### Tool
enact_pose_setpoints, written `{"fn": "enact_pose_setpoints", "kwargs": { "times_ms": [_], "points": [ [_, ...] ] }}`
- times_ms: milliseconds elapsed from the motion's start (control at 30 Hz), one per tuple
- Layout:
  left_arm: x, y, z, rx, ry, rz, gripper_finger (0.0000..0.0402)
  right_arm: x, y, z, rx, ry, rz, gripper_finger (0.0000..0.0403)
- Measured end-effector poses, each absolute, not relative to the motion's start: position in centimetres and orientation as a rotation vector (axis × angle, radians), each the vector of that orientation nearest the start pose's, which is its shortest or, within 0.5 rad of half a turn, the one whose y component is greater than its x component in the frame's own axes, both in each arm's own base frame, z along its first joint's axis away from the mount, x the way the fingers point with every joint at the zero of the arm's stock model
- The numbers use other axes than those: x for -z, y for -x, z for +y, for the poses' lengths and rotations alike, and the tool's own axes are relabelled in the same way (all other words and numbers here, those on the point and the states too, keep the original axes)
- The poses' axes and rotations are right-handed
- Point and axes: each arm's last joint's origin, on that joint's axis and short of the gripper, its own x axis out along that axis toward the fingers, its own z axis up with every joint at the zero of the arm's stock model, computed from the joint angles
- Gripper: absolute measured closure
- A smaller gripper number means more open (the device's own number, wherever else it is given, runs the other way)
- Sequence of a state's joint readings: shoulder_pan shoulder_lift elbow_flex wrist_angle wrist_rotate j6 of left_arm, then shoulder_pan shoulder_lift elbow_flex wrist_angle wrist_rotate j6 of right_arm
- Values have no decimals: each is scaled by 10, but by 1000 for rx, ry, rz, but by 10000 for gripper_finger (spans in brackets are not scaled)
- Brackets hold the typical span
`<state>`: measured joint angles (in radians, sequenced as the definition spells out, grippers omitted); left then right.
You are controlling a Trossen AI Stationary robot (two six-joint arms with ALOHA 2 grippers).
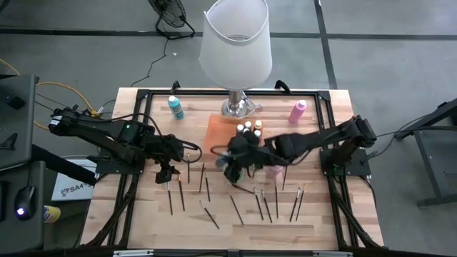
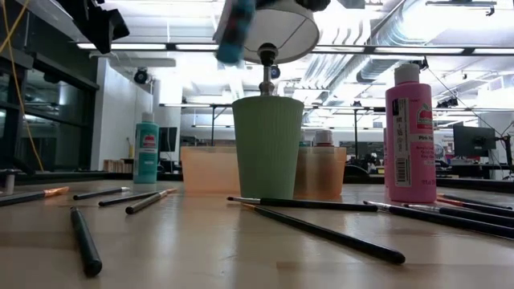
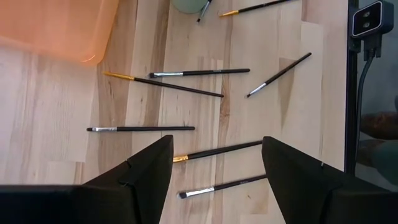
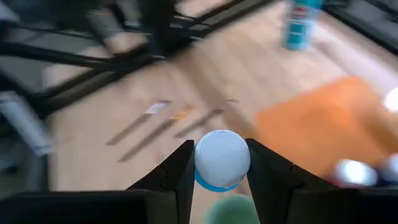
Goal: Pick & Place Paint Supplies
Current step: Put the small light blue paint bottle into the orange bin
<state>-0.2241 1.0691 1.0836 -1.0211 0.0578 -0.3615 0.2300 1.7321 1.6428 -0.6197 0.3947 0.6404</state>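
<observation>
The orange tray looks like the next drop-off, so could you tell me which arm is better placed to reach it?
Probably the right: its tool already grips a white-capped bottle beside the orange tray.

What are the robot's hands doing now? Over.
Right gripper shut on small paint bottle, above green cup. Left gripper open, empty, over loose brushes. Nothing blocking.

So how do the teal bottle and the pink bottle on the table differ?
The teal bottle has a white cap and stands on the left arm's side of the lamp; the pink bottle is capped white too and stands on the right arm's side. Both stand upright, untouched by either gripper.
</observation>
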Motion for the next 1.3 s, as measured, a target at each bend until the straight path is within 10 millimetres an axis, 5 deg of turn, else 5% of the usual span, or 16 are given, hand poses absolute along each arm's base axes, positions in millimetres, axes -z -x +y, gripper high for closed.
{"fn": "enact_pose_setpoints", "kwargs": {
  "times_ms": [500,867,1300],
  "points": [
    [-320,-189,-44,67,254,975,165,-330,-381,25,548,-492,638,289],
    [-323,-192,-44,92,193,922,165,-323,-374,22,624,-550,703,289],
    [-346,-158,-32,-14,140,746,165,-322,-371,22,678,-583,701,289]
  ]
}}
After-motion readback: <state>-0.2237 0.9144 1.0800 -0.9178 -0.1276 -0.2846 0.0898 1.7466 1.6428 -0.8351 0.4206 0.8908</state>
